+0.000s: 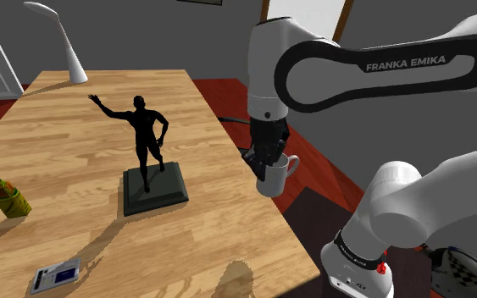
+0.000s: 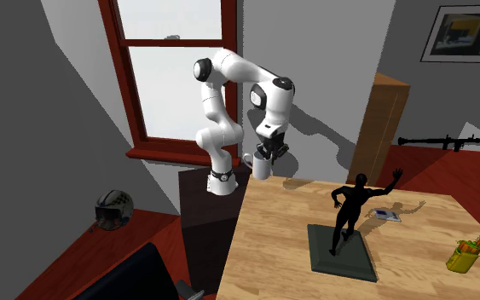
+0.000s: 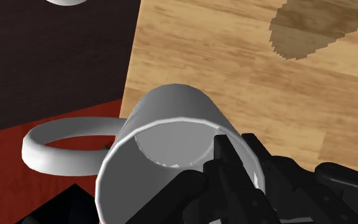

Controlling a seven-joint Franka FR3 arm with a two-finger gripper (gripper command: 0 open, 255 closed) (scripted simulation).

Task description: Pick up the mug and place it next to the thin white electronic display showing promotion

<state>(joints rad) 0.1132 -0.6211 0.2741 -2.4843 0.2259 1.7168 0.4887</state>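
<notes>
You are in the carrying step: the gripper [image 1: 266,157] is closed on the white mug [image 1: 273,177], its black fingers [image 3: 234,173] pinching the wall at the rim. The mug hangs clear of the wood, over the edge of the table [image 1: 67,178] nearest the stand [image 2: 199,204]. In the wrist view the mug's body sits above the table's border while its handle [image 3: 60,145] juts out over the floor [image 3: 18,186] beyond. The mug is close to upright, with a slight tilt. Its long axis runs roughly up and down, mouth toward the hand and base toward the table, and the handle points to the shoulder view's right, toward the stand. Next, as I judge it, comes a sweep across the table to the thin white display [image 1: 55,275], which lies flat near the corner at the shoulder view's lower left, well apart from the mug. The dark statue [image 1: 146,144] on its slab stands near that line, so keep the mug high or pass to one side of it. Then lower the mug base-first just beside the display, without touching it, before you let the fingers part
</notes>
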